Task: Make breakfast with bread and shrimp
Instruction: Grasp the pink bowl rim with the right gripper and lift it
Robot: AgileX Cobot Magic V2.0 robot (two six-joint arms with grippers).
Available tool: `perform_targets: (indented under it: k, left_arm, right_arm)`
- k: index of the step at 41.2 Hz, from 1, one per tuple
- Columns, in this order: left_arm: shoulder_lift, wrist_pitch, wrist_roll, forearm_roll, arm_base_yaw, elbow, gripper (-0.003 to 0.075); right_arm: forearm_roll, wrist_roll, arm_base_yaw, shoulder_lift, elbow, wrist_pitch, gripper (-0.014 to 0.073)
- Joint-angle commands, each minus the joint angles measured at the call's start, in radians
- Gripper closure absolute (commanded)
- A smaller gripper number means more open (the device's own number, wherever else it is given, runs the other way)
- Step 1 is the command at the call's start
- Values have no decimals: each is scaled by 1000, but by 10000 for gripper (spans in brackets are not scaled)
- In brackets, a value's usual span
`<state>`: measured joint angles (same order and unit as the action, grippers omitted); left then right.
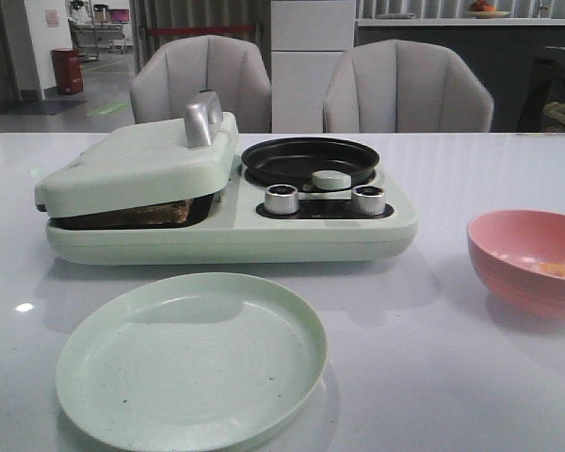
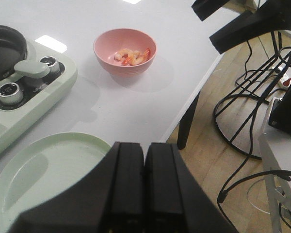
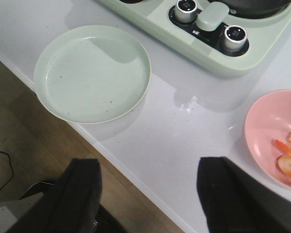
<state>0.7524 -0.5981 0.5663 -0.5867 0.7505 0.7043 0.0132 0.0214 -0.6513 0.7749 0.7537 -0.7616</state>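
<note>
**A:** Where do you stand on breakfast? Look at the pale green breakfast cooker (image 1: 226,221) on the white tabletop (image 1: 433,377). Its hinged lid (image 1: 137,165) is down, tilted, over the left-hand grill bay, and in the gap you can see the brown edge of the bread (image 1: 160,212) inside. So I'd judge the toasting stage is under way.

**B:** And the shrimp?

**A:** The shrimp (image 2: 132,56) — a few curled pink-orange pieces — lie in the round pink bowl (image 2: 124,51), well to the right of the cooker. The small black frying pan (image 1: 309,160) on the cooker's right side holds nothing, so cooking them looks not yet begun. The round pale green plate (image 1: 190,361) in front of the cooker is bare too; plating is all left to do.

**B:** What are your hands doing?

**A:** Your left hand (image 2: 144,187) is clenched, fingers pressed together on nothing, above the plate's edge. Your right hand (image 3: 148,194) is released, fingers wide apart, over the tabletop's near edge.

**B:** What can't you make out?

**A:** How many slices sit under the lid, and how browned they are — only a sliver shows. The knob settings are unreadable, and the front view cuts off the bowl.
</note>
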Motion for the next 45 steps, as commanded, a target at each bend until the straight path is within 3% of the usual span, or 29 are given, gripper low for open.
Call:
perform_targets:
  k: [1, 9, 13, 23, 31, 39, 45]
  left_arm:
    - [-58, 71, 1, -25, 7, 1, 619]
    - [-78, 71, 1, -25, 7, -3, 619]
    - [-76, 71, 1, -25, 7, -3, 619]
    - [-73, 71, 1, -23, 7, -3, 619]
    - [-73, 71, 1, -23, 7, -3, 619]
    - [-73, 71, 1, -23, 7, -3, 619]
    - [-73, 64, 1, -23, 7, -3, 619]
  right_arm:
    - [-6, -1, 1, -4, 25, 69, 75]
    - [-26, 4, 6, 31, 29, 80, 75]
    - [-55, 57, 62, 71, 53, 46, 75]
    - [-45, 77, 392, 168, 131, 2, 75]
    - [43, 50, 649, 272, 167, -7, 75]
    - [204, -122, 804, 439, 197, 3, 75]
    - [302, -214, 855, 588, 243, 22, 75]
